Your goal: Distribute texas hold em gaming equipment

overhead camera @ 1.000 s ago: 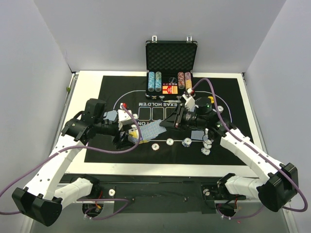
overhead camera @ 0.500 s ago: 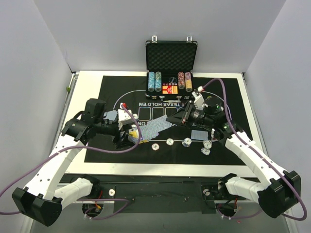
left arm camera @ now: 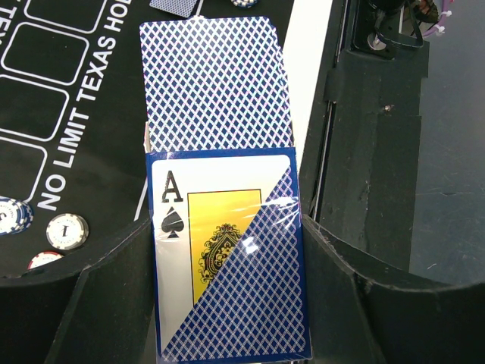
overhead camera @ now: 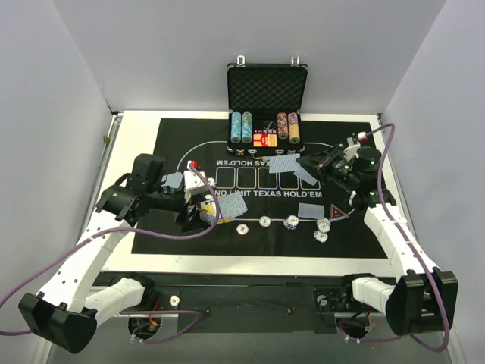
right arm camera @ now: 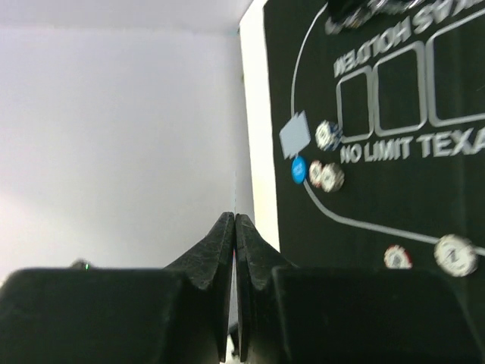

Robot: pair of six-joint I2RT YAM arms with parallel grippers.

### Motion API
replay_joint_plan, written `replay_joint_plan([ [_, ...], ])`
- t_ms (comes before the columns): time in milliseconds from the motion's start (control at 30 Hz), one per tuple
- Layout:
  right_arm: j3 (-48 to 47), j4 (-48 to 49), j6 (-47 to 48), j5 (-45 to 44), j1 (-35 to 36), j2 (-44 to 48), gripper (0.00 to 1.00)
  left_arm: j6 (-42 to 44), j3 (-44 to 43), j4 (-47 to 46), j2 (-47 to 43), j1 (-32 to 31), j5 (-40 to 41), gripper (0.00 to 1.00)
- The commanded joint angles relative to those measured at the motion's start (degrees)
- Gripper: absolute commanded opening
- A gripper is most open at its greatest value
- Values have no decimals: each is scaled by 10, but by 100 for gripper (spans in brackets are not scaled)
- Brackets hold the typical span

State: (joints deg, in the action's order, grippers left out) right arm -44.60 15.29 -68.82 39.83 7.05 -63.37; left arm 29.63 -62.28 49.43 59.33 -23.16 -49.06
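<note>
Left gripper (left arm camera: 226,227) clamps the card pack (left arm camera: 227,265) across its width. The frame edge cuts off the pack's lower end. A blue-backed top card (left arm camera: 216,83) projects from the pack over the black mat (left arm camera: 68,91). Right gripper (right arm camera: 234,221) has its jaws nearly closed on a single card (overhead camera: 284,164), which its wrist view shows only as a thin pale line. A second card (overhead camera: 306,177) is partly hidden beneath that gripper, and contact cannot be determined. Chips (right arm camera: 328,136) appear blurred.
</note>
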Motion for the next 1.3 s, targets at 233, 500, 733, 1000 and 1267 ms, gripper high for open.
replay_joint_plan([
  [233,-31,22,97,-134,-114,-177,0,1,-12,-28,-9,1,-19,1],
  [500,-123,31,137,-200,-115,-330,0,2,-17,-22,-7,1,-20,1],
  [733,-183,-59,178,-244,-103,-394,0,6,-21,-14,-7,1,-17,1],
  [1000,-208,-202,232,-318,-80,-360,31,10,-21,-7,-9,1,-17,1],
  [1267,-173,-258,238,-367,-41,-200,46,11,-15,-3,-16,1,-16,1],
])
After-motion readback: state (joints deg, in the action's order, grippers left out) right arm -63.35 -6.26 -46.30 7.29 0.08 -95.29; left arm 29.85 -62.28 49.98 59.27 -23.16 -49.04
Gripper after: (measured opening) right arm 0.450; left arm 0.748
